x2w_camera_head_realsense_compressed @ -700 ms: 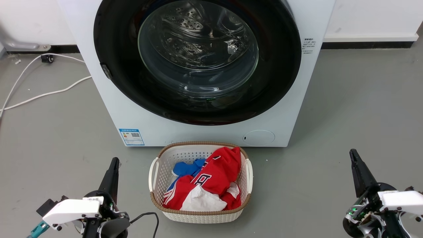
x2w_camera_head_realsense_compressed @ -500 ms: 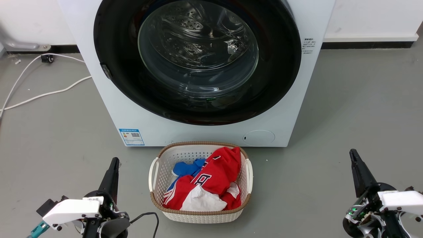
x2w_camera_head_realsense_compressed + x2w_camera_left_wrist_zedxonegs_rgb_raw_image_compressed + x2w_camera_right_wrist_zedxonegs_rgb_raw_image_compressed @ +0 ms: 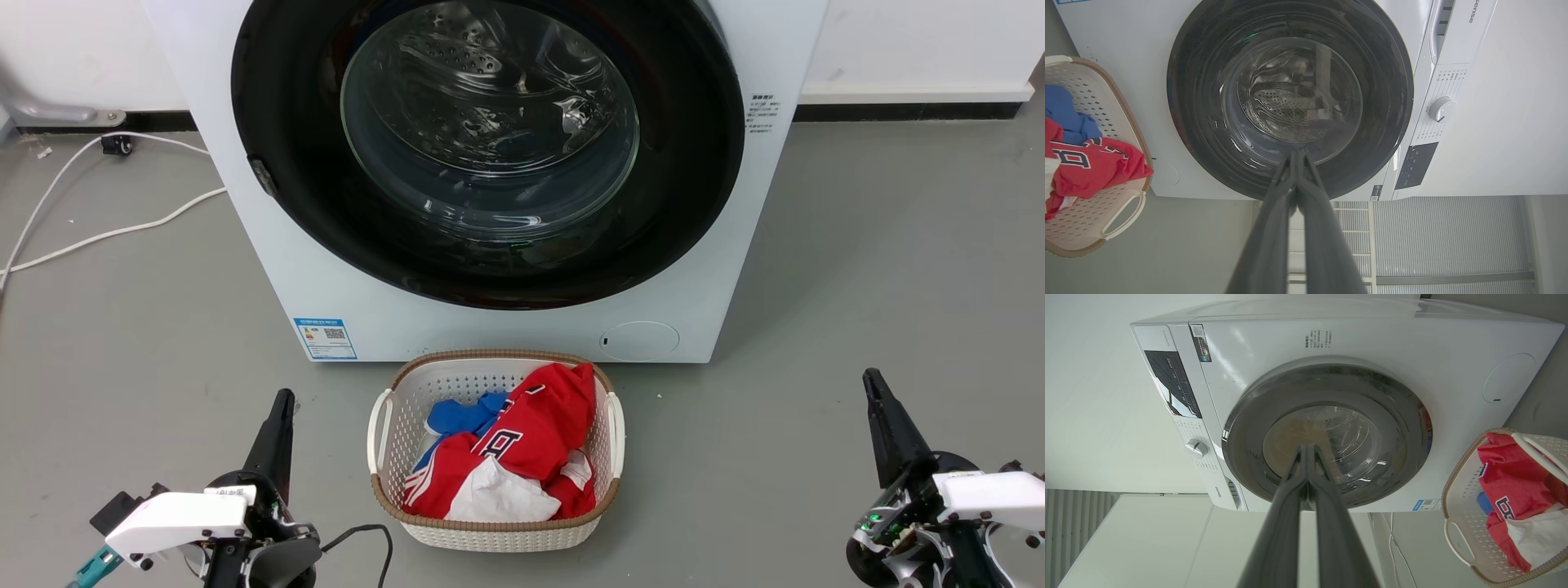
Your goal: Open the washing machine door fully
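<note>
Nothing has moved. My left gripper (image 3: 283,402) and right gripper (image 3: 871,379) rest fingers together, empty; the washing machine door (image 3: 490,139) is shut, opening not begun.

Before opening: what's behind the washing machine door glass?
The perforated steel drum, no laundry visible in it. The black rim of the washing machine door covers the drum's edges.

A white plastic basket (image 3: 490,535) with a brown woven rim stands on the grey floor (image 3: 857,286), just in front of the white washer's (image 3: 269,269) lower edge. A red shirt (image 3: 539,425) with dark lettering fills most of it. A blue garment (image 3: 461,415) shows at its far left side and a white cloth (image 3: 502,498) at its near side. A white cable (image 3: 122,230) trails across the floor's far left corner.
</note>
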Controlling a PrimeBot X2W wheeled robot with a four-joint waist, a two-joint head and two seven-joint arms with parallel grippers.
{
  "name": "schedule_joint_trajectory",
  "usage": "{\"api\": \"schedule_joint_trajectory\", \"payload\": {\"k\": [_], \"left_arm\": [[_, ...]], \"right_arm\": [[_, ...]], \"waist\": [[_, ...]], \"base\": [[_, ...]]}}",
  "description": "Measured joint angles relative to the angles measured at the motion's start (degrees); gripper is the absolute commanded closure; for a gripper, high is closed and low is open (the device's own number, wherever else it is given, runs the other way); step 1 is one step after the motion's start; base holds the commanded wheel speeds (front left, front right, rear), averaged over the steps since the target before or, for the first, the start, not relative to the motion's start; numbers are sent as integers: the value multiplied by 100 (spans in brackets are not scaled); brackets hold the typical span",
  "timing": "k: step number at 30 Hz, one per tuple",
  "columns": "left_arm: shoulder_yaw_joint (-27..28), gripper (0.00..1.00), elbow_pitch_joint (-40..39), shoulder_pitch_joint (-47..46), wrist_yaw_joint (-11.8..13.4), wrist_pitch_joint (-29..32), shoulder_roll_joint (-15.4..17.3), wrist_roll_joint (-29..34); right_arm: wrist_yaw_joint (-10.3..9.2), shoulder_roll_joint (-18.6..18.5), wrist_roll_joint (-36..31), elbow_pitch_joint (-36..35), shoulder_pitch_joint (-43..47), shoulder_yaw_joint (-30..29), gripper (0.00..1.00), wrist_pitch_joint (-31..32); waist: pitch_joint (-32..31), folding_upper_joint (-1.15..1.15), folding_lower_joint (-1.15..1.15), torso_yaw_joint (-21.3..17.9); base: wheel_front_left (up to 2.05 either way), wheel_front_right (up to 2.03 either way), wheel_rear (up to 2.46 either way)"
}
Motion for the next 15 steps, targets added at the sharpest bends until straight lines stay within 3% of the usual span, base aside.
{"api": "schedule_joint_trajectory", "payload": {"k": [15], "left_arm": [[12, 100, 0, -1, 0, 16, -7, 15]], "right_arm": [[0, 18, -24, 1, -1, -24, 100, 21]], "waist": [[0, 0, 0, 0]], "base": [[0, 0, 0]]}}
